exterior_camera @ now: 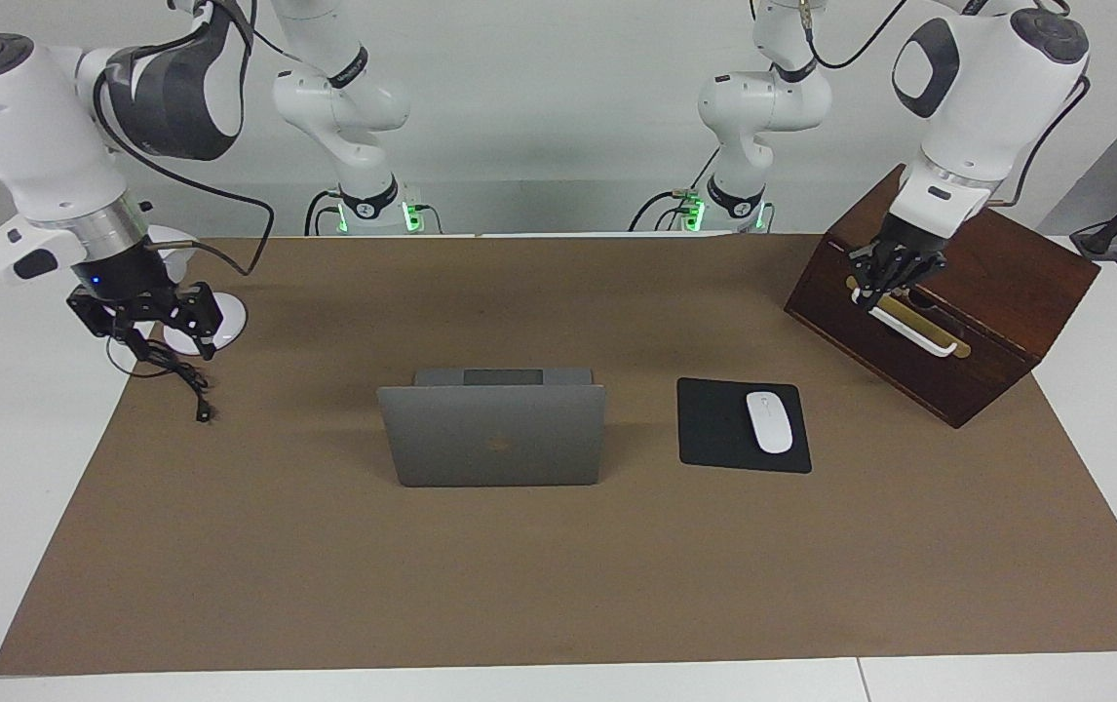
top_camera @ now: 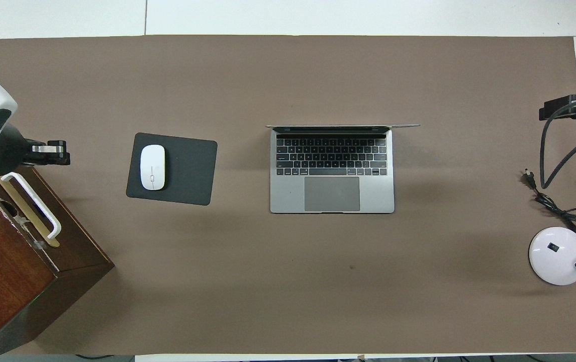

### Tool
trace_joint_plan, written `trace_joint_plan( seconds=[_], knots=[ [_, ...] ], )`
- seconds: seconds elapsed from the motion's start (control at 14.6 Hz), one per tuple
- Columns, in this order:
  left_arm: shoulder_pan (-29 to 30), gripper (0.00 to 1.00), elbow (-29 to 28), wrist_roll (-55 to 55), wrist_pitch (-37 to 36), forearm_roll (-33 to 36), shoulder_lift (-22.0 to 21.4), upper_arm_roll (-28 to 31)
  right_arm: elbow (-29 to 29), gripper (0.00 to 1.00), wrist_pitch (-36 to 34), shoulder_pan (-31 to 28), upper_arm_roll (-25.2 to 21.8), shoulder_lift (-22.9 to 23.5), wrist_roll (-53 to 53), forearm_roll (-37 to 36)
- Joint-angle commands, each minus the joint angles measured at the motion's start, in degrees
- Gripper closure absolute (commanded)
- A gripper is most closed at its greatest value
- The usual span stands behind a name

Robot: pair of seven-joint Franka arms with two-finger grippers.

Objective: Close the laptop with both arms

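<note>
The silver-grey laptop (exterior_camera: 492, 434) stands open in the middle of the brown mat, its lid upright with the logo side turned away from the robots. Its keyboard and trackpad (top_camera: 331, 171) show in the overhead view. My left gripper (exterior_camera: 872, 292) hangs shut over the wooden box (exterior_camera: 997, 292), close to its white handle (exterior_camera: 914, 333), and holds nothing; it also shows in the overhead view (top_camera: 51, 152). My right gripper (exterior_camera: 169, 341) hangs open and empty beyond the lamp's base (exterior_camera: 227, 322) at the right arm's end of the table. Both grippers are well apart from the laptop.
A black mousepad (exterior_camera: 719, 429) with a white mouse (exterior_camera: 769, 421) lies beside the laptop, toward the left arm's end. The lamp's black cable and plug (top_camera: 544, 196) lie on the mat near the white lamp base (top_camera: 557, 255).
</note>
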Motion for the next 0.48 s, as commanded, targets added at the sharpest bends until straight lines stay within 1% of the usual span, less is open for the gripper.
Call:
trace_joint_plan(
  seconds=[0.0,0.07,0.2,0.41],
  knots=[
    [-2.9,1.00,-10.1,0.4,8.6,-2.8,-5.8,0.5,-3.0,0.80,2.6,0.0,0.3,-1.4,0.9,1.0],
    [-4.4,1.00,-13.8,0.3,12.3,-3.2,-7.4,0.5,-3.4,1.00,4.2,0.1,0.3,-1.2,0.8,1.0],
    [-7.3,1.00,-20.9,0.0,19.3,-3.2,-10.6,0.5,-3.5,1.00,5.2,0.2,0.2,-0.2,1.1,1.0],
    [-11.4,1.00,-28.5,-0.2,27.0,-3.3,-14.2,0.5,-2.5,1.00,8.2,0.6,0.3,2.6,1.1,0.2]
  ],
)
